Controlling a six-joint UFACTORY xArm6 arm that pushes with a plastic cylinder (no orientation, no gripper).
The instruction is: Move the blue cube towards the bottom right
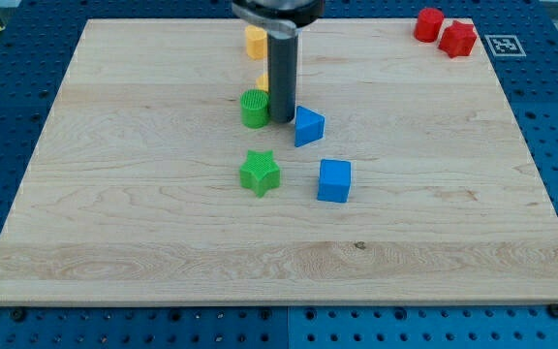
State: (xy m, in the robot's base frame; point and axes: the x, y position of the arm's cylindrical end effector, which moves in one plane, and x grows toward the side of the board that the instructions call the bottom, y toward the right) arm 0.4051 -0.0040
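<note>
The blue cube (334, 180) sits on the wooden board near the middle, slightly toward the view's right. My tip (282, 119) rests on the board above and to the left of the cube, between a green cylinder (255, 109) on its left and a blue wedge-shaped block (308, 126) on its right. The tip stands clear of the blue cube, with the blue wedge between them. A green star (260, 173) lies left of the cube.
A yellow block (255, 41) sits near the view's top, and another yellow block (262, 81) is partly hidden behind the rod. Two red blocks (429, 23) (458, 39) sit at the top right corner. The board's edge (279, 302) runs along the bottom.
</note>
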